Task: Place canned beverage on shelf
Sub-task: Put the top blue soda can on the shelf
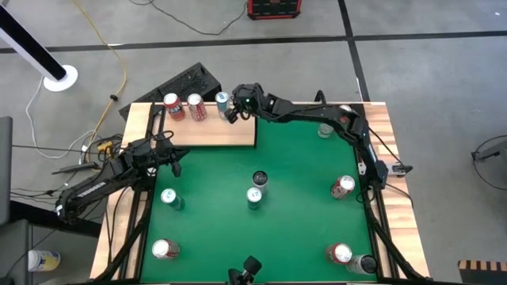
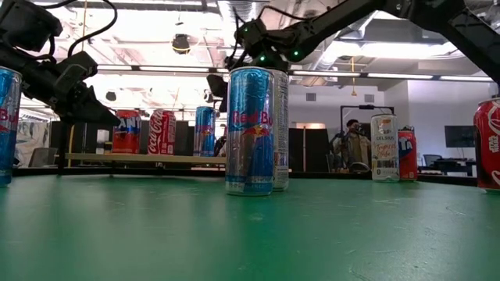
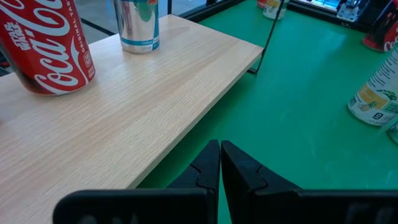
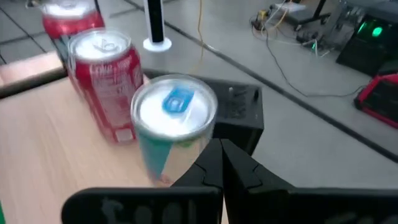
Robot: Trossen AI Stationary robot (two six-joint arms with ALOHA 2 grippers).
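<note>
three cans already stand on the shelf, all along its far edge: a red can with a blue label, a red cola can and, beside them, a blue-topped can. the right gripper sits just beside the blue-topped can at the shelf, its fingers pressed together and holding nothing, so that can looks set down and released. the left gripper waits off the shelf's near left corner, fingers also pressed together and empty. several more cans, among them a tall blue one, stand on the green worktop away from the shelf, so i judge the job about a third done.
</note>
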